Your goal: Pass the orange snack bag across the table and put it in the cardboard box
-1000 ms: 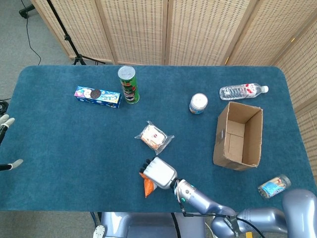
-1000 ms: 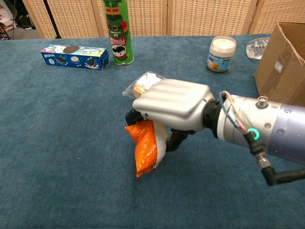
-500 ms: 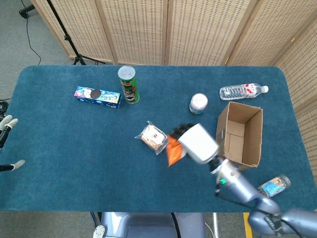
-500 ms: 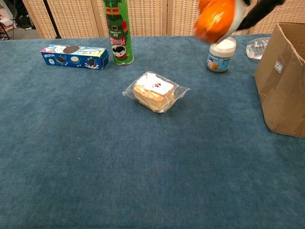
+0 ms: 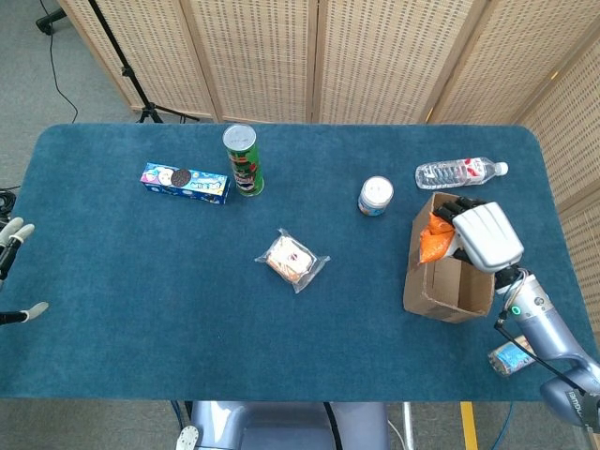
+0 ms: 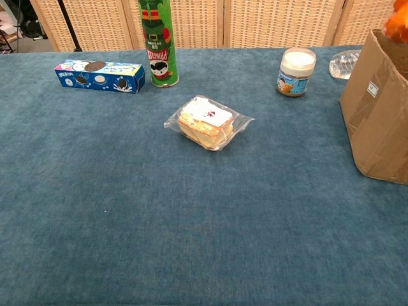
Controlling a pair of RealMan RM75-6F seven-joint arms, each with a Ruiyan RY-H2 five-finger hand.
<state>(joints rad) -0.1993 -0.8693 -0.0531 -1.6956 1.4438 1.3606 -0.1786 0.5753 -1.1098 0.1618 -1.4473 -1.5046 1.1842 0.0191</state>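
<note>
My right hand (image 5: 484,234) hangs over the open cardboard box (image 5: 441,281) at the right of the table and holds the orange snack bag (image 5: 435,243). The bag hangs just above the box's left wall. In the chest view only a sliver of the orange bag (image 6: 398,24) shows at the top right corner, above the box (image 6: 377,108). My left hand (image 5: 11,239) shows at the far left edge of the head view, fingers apart, holding nothing.
A wrapped sandwich (image 5: 292,260) lies mid-table. A green chips can (image 5: 243,159) and a blue cookie box (image 5: 185,183) stand at the back left. A white jar (image 5: 375,196) and a water bottle (image 5: 461,172) sit behind the box. A small jar (image 5: 518,353) lies at the front right.
My right hand has lifted the orange bag from the near middle of the table and carried it right, past the sandwich, to above the box. The left hand stayed put.
</note>
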